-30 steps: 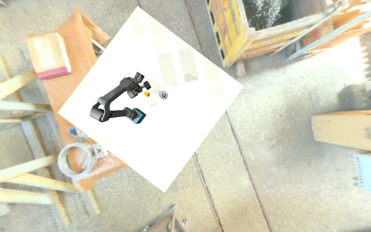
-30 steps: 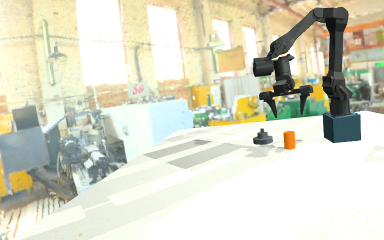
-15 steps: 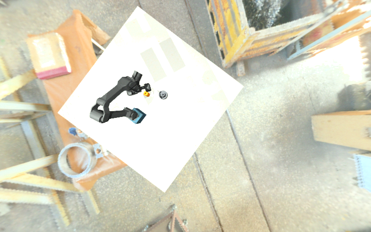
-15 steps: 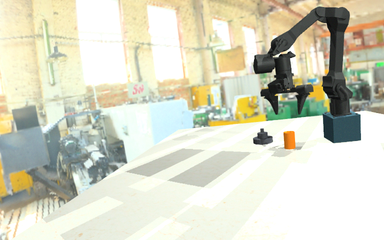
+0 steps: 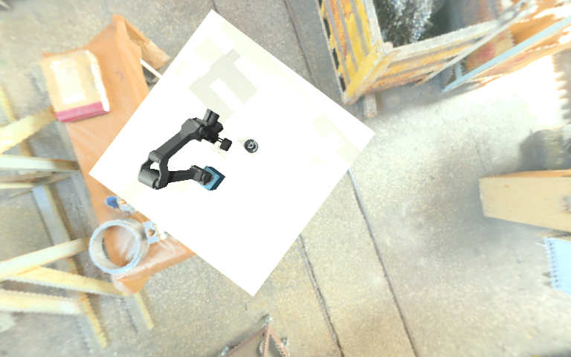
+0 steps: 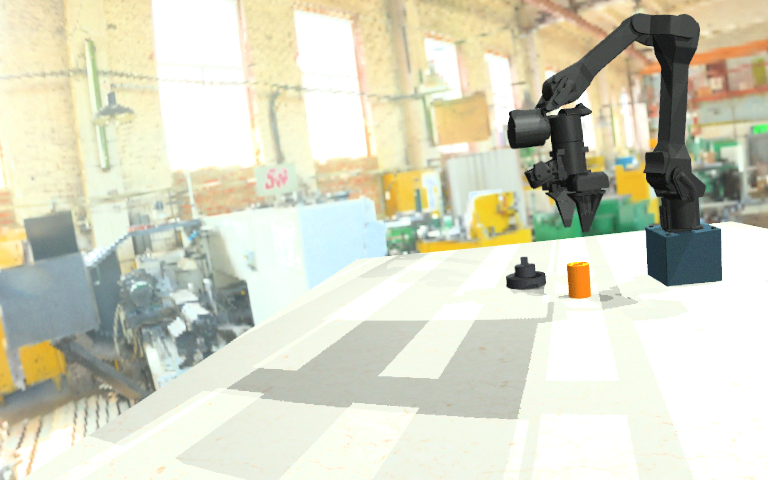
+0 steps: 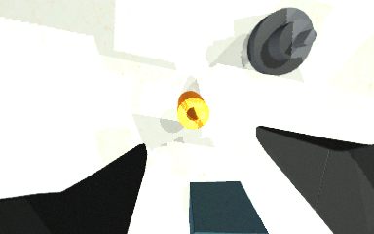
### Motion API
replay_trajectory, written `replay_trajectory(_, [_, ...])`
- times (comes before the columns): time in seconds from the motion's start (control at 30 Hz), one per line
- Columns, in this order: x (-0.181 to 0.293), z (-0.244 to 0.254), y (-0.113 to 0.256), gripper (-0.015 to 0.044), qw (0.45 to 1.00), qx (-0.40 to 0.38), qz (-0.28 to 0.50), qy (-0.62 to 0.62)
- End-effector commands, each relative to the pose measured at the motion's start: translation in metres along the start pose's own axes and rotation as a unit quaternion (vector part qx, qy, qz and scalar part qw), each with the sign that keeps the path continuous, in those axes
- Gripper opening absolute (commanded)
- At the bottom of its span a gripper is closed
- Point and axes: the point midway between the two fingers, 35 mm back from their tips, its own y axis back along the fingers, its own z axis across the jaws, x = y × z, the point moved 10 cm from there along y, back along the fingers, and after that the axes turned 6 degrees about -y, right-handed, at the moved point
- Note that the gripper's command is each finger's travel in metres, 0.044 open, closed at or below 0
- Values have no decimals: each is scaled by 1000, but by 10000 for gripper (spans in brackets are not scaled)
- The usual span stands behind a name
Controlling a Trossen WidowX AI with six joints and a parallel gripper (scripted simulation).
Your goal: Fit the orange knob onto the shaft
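Note:
The orange knob (image 6: 578, 280) (image 7: 201, 109) stands upright on the table, its hole facing up. It is hidden in the top view. The dark round pedestal (image 5: 251, 146) (image 6: 525, 280) (image 7: 267, 54) stands apart from it, at the upper right in the wrist view. The dark shaft (image 6: 523, 260) (image 7: 304, 38) rises bare from its middle. My gripper (image 6: 577, 228) (image 7: 201, 139) is open and empty, pointing down above the table and higher than the knob. In the wrist view the knob shows between the fingers sideways, a little beyond the line of the tips.
The arm's blue base block (image 5: 216, 178) (image 6: 684, 254) (image 7: 224, 207) stands on the white table (image 5: 261, 235) (image 6: 634, 452), to the right of the knob in the exterior view. Grey shadows lie across the table top.

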Motion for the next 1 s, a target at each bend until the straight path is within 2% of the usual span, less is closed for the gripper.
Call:
replay_trajectory(0.0, [0,0,0,440,1000,2,-2,-15])
replay_trajectory(0.17, [0,0,-33,440,1000,2,-2,-15])
replay_trajectory(0.97, [-3,0,-72,440,1000,2,-2,-15])
